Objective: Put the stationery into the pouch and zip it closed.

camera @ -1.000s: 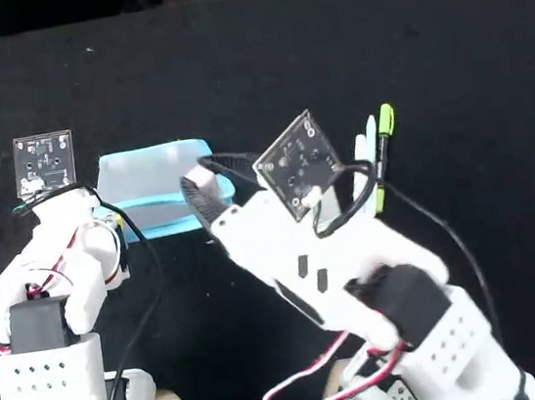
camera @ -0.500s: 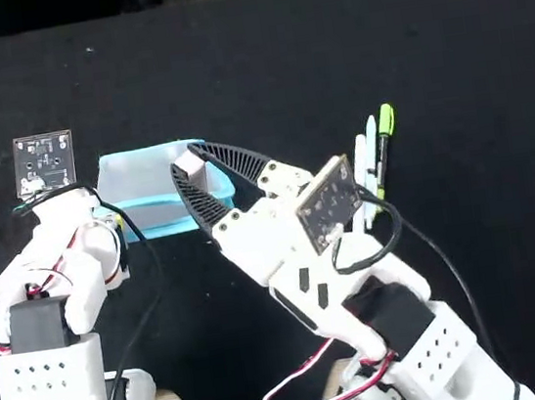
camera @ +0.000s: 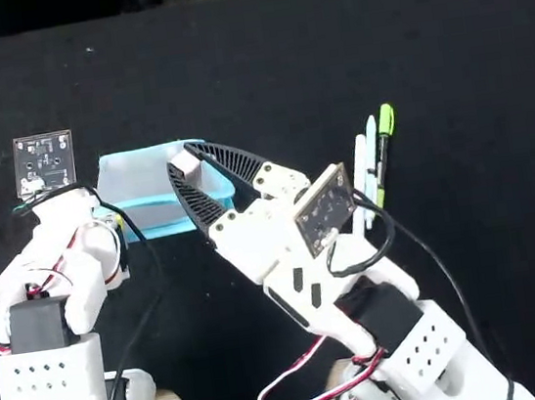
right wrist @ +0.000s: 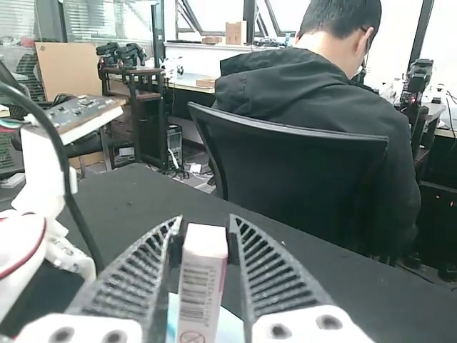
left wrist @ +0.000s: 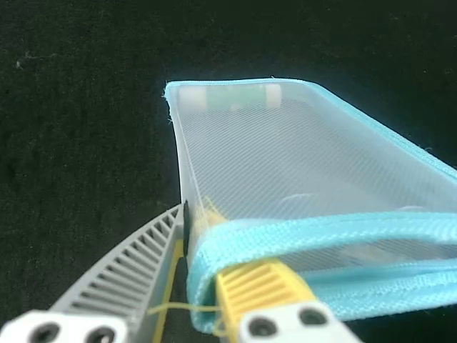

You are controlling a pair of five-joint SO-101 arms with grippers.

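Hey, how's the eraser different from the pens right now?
The eraser is a short white block; the pens are long and thin, one with a green cap. The eraser is clamped in the right tool over the pouch; the pens lie side by side on the table, untouched. Neither is in the pouch yet.

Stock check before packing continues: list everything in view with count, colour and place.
translucent mesh pouch with light-blue trim: one, clear and blue, table's left, one corner in the left claw.
white block eraser in printed sleeve: one, white, between the right claw fingers, by the pouch.
slim pens: about three, green-capped and white, table's right.
black table cover: one, black, under everything.
left claw: shut on pouch.
right claw: shut on eraser.
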